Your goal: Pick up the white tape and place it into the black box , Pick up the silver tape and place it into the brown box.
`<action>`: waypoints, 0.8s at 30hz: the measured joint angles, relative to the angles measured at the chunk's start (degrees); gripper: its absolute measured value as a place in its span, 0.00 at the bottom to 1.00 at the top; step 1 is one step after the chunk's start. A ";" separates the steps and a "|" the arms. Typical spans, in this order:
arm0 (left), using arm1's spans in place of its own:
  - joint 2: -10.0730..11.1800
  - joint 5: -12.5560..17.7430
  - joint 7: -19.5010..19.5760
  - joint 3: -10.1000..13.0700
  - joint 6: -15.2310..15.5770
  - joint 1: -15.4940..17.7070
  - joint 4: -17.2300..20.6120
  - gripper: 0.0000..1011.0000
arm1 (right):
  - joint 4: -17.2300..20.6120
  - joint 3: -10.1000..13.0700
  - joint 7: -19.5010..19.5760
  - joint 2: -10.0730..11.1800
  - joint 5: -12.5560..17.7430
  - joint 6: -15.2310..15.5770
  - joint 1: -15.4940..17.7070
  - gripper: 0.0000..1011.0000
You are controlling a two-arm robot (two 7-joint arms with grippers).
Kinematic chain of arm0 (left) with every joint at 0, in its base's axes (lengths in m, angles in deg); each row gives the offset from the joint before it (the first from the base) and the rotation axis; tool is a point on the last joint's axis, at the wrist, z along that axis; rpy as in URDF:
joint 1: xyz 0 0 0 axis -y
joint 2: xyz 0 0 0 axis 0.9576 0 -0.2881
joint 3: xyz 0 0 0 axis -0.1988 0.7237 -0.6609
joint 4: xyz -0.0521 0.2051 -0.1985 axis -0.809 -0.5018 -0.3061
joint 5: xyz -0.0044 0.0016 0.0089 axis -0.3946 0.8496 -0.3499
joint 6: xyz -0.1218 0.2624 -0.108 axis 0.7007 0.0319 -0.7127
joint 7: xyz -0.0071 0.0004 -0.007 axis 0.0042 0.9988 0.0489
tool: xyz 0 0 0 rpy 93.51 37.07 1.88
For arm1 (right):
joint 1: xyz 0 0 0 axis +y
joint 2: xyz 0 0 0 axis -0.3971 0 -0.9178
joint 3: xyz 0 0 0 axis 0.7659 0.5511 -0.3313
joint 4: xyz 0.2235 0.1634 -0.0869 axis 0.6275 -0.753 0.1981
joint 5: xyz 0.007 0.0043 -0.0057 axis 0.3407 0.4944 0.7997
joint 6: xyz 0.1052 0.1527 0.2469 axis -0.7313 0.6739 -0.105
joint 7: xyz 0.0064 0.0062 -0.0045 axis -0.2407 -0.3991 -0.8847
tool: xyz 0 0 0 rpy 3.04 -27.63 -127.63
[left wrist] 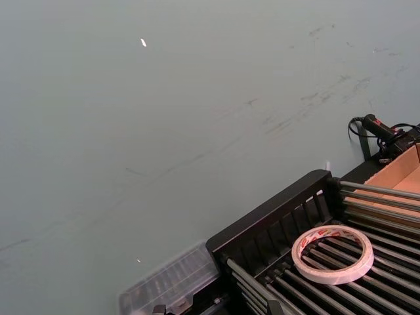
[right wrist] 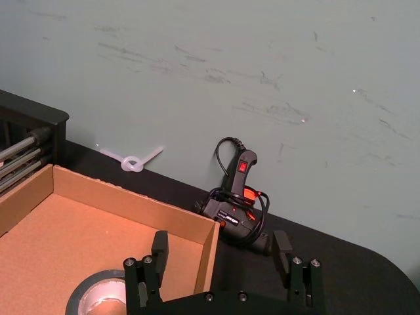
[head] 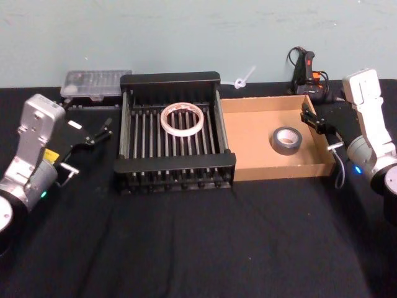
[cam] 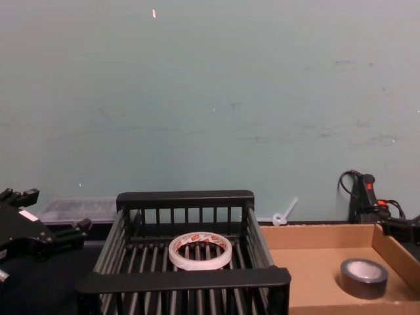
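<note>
The white tape (head: 182,119) lies flat on the slatted floor of the black box (head: 177,167), near its far half; the silver tape (head: 286,139) lies flat inside the brown box (head: 248,162), toward its right wall. Judged from this layout, both placements are complete. The left gripper (head: 103,132) hangs just left of the black box with its jaws wide apart and holding nothing. The right gripper (right wrist: 223,252) sits over the right rear corner of the brown box, jaws wide apart and holding nothing. Handling, as a judgement: the white tape is light, thin and likely to flex, so grip across the band through the central hole; the silver tape is thicker, stiffer and somewhat heavier, and permits a grip across the outer diameter or through the core. The table (head: 198,248) carries a black cloth. A pale green, scuffed wall (cam: 210,98) stands behind, with a clear plastic case (head: 96,84), a white zip tie (right wrist: 131,161) and a black glue gun (right wrist: 237,203) along its foot.
</note>
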 joint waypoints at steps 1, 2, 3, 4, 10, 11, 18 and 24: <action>0.00 0.00 0.00 0.00 0.00 0.00 -0.01 0.99 | 0.00 0.00 0.00 0.00 0.00 -0.01 0.00 0.99; 0.00 0.00 0.00 0.00 0.00 0.00 0.00 0.99 | 0.00 0.00 0.00 0.00 0.00 0.00 0.00 0.99; 0.00 0.00 0.00 0.00 0.00 0.00 0.00 0.99 | 0.00 0.00 0.00 0.00 0.00 0.00 0.00 0.99; 0.00 0.00 0.00 0.00 0.00 0.00 0.00 0.99 | 0.00 0.00 0.00 0.00 0.00 0.00 0.00 0.99; 0.00 0.00 0.00 0.00 0.00 0.00 0.00 0.99 | 0.00 0.00 0.00 0.00 0.00 -0.01 0.00 0.99; 0.00 0.00 0.00 0.00 0.00 0.00 0.00 0.99 | 0.00 0.00 0.00 0.00 0.00 -0.01 0.00 0.99; 0.00 0.00 0.00 0.00 0.00 0.00 0.00 0.99 | 0.00 0.00 0.00 0.00 0.00 -0.01 0.00 0.99; 0.00 0.00 0.00 0.00 0.00 0.00 0.00 0.99 | 0.00 0.00 0.00 0.00 0.00 -0.01 0.00 0.99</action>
